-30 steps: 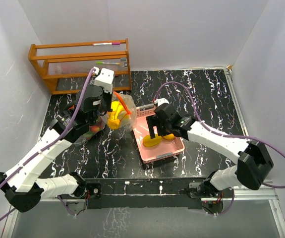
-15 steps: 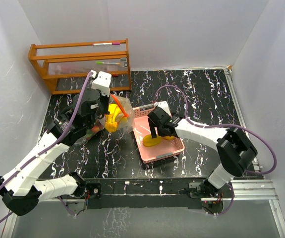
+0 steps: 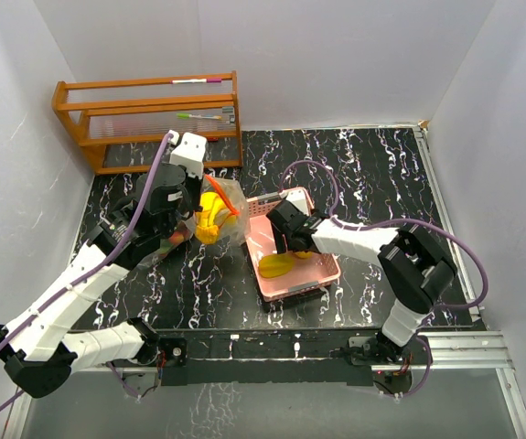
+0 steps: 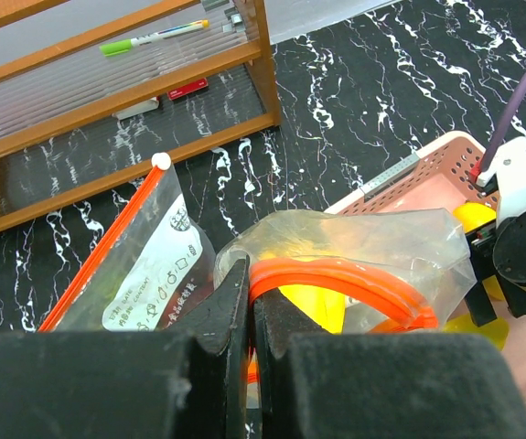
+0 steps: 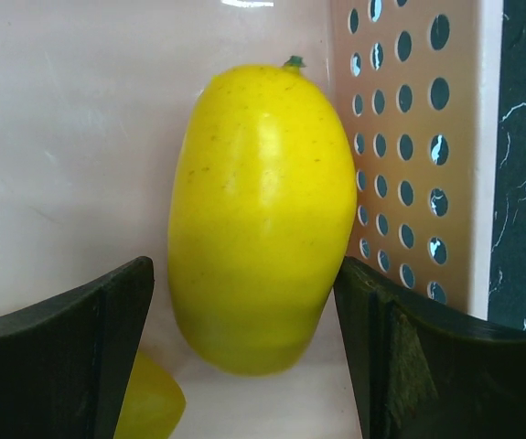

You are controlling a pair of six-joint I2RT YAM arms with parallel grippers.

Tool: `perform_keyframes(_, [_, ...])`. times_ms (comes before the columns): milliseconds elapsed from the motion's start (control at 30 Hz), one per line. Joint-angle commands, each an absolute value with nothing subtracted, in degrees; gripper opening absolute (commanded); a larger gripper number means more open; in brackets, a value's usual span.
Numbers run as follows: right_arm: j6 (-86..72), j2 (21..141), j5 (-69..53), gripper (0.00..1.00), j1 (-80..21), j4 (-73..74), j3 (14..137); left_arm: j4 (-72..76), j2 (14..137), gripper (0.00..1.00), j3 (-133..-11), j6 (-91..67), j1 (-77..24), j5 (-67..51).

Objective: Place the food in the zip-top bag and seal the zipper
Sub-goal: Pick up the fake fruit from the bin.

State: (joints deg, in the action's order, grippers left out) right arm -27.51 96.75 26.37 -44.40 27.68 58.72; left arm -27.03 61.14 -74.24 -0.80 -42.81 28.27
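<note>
My left gripper [image 4: 250, 315] is shut on the orange zipper rim of the clear zip-top bag [image 4: 354, 247], holding its mouth up above the table. Yellow food [image 4: 313, 306] shows inside the bag [image 3: 224, 203], and red and green pieces [image 3: 176, 240] lie lower in it. My right gripper [image 5: 244, 311] is open down in the pink basket [image 5: 400, 137], one finger on each side of a yellow mango [image 5: 261, 215]. A second yellow piece [image 5: 148, 402] lies beside it. From above, the right gripper [image 3: 292, 245] covers most of the mango.
The pink basket [image 3: 327, 270] sits mid-table, just right of the bag. A wooden rack [image 3: 148, 119] with pens stands at the back left. White walls close the black marbled table [image 3: 381, 174] on three sides.
My right gripper has moved left and lower into the basket, over the mango. The left gripper shifted slightly with the bag, then held still.
</note>
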Motion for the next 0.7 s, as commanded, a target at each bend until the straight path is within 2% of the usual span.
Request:
perform_keyframes(0, [-28.4, 97.3, 30.8, 0.81, -44.6, 22.0, 60.5, -25.4, 60.7, 0.0, -75.0, -0.2, -42.5, 29.1])
perform_keyframes(167, [-29.3, 99.6, 34.5, 0.76, -44.5, 19.8, 61.5, -25.6, 61.1, 0.0, -75.0, -0.3, -42.5, 28.6])
perform_keyframes(300, [-29.6, 102.9, 33.4, 0.65, -44.5, 19.3, 62.7, -26.0, 61.1, 0.0, -75.0, -0.3, -42.5, 28.5])
perform_keyframes(500, [-30.0, 102.1, 32.1, 0.28, -44.5, 19.7, 62.1, -26.1, 60.6, 0.0, -74.5, -0.3, -42.5, 29.0])
perform_keyframes(667, [-27.4, 91.7, 26.8, 0.21, -44.5, 19.3, 61.2, -26.4, 61.1, 0.0, -74.0, -0.8, -42.5, 29.1])
